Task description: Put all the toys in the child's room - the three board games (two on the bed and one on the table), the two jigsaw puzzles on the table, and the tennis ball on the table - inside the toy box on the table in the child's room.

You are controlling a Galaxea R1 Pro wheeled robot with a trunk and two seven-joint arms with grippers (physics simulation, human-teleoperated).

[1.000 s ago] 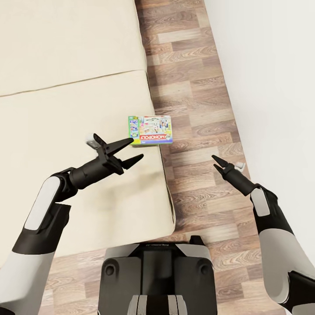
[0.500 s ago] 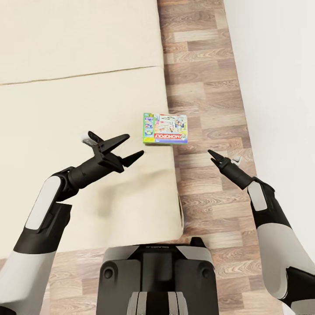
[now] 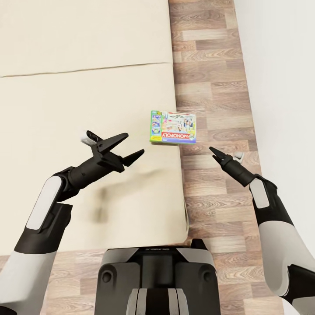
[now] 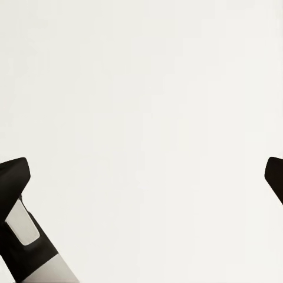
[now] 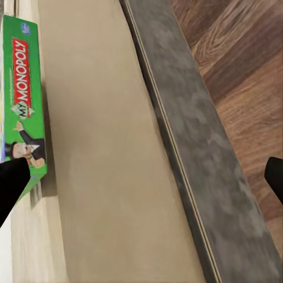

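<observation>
Beige bed (image 3: pixel 78 109), Monopoly box (image 3: pixel 173 127) overhanging its edge. Approach step: both tools, left (image 3: pixel 124 146) and right (image 3: pixel 215 152), wide, empty. Next: close in, grip box.

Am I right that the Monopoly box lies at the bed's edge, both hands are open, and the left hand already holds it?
Not quite. The Monopoly box does lie at the edge of the bed and both hands are open, but the left hand holds nothing: the head view shows it apart from the box, open over bare mattress. The right hand is empty too.
</observation>
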